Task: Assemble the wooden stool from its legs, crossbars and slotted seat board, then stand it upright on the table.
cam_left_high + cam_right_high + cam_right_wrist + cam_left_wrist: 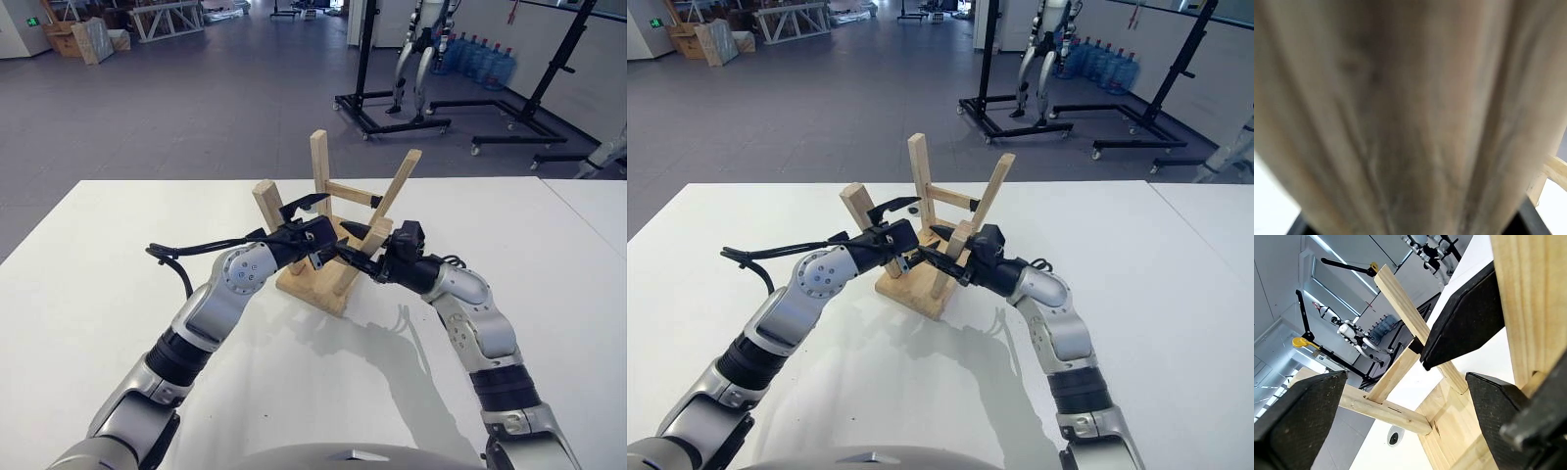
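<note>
Left eye view has the wooden stool (384, 204) upside down near the middle of the tabletop (118, 255), its seat board (328, 294) down and its legs pointing up, a crossbar (351, 193) joining the far pair. My left gripper (318, 230) hovers just beside the left leg (266, 201), fingers (1298, 426) spread wide with nothing between them. My right gripper (343, 243) is at the near leg (1410, 117) and clamps it.

A white table (98, 255) lies under the right gripper (351, 245). Well beyond it stand black wheeled racks (365, 59), with blue water bottles (485, 64) behind, between them.
</note>
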`<move>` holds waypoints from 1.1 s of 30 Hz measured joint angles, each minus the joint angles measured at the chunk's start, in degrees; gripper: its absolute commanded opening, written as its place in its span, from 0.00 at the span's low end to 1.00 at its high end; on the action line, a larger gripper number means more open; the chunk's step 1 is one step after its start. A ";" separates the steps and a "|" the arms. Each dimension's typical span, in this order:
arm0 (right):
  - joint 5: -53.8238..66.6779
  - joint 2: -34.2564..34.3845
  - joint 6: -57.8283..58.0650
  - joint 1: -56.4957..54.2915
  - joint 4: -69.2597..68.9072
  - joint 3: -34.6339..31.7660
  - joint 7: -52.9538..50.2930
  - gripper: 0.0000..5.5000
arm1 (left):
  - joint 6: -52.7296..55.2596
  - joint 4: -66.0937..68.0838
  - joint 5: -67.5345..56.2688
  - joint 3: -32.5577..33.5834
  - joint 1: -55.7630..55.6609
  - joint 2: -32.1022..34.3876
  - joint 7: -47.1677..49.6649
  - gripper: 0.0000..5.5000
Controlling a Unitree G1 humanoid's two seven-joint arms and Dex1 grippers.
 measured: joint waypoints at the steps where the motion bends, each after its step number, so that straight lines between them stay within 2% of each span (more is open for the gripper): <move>1: -0.23 -0.03 0.73 -0.22 -0.35 0.26 -0.54 0.37 | 0.07 -0.04 0.00 0.13 -0.07 -0.01 -0.07 0.81; 14: -0.35 0.08 2.90 -0.63 -1.99 0.64 -3.36 0.37 | 3.33 -0.50 -0.26 5.14 -3.35 3.42 -5.48 0.81; 26: -0.34 0.01 3.00 0.13 -1.70 0.72 -3.72 0.37 | -2.73 0.15 6.34 1.20 0.55 2.53 -0.91 0.81; 33: 0.12 0.25 2.86 -0.10 -1.97 0.61 -3.76 0.37 | 4.48 -1.93 -0.81 7.18 -2.17 -1.81 -3.10 0.81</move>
